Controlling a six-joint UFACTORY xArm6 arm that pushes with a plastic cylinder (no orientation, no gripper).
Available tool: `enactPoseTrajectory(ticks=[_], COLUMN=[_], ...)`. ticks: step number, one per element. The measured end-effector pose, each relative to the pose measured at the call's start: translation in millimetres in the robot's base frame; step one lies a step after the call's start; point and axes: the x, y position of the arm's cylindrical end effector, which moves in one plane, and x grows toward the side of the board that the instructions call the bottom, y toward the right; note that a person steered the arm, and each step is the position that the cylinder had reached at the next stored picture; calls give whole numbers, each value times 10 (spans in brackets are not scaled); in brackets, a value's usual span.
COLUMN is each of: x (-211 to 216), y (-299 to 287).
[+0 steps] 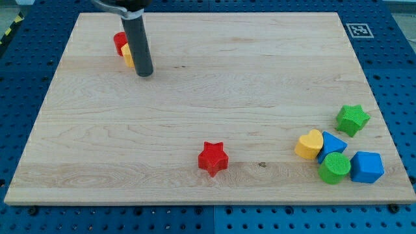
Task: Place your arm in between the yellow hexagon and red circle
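Observation:
A red circle block [119, 43] and a yellow hexagon block [127, 56] sit touching each other near the board's top left. The dark rod partly hides both. My tip [144, 72] rests on the board just right of and below the yellow hexagon, close to it. The red circle lies up and left of the tip, beyond the yellow hexagon.
A red star [213, 158] lies at the bottom centre. At the bottom right cluster a yellow heart [309, 143], a blue block [333, 143], a green circle [334, 168] and a blue block [367, 166]. A green star [352, 119] sits above them. The wooden board [214, 84] lies on a blue pegboard.

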Motion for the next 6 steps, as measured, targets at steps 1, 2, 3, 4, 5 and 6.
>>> enactPoseTrajectory(ticks=[1, 2, 3, 4, 5, 6], x=[-16, -84, -168, -283, -411, -601], y=[-67, -170, -200, -238, -283, -333])
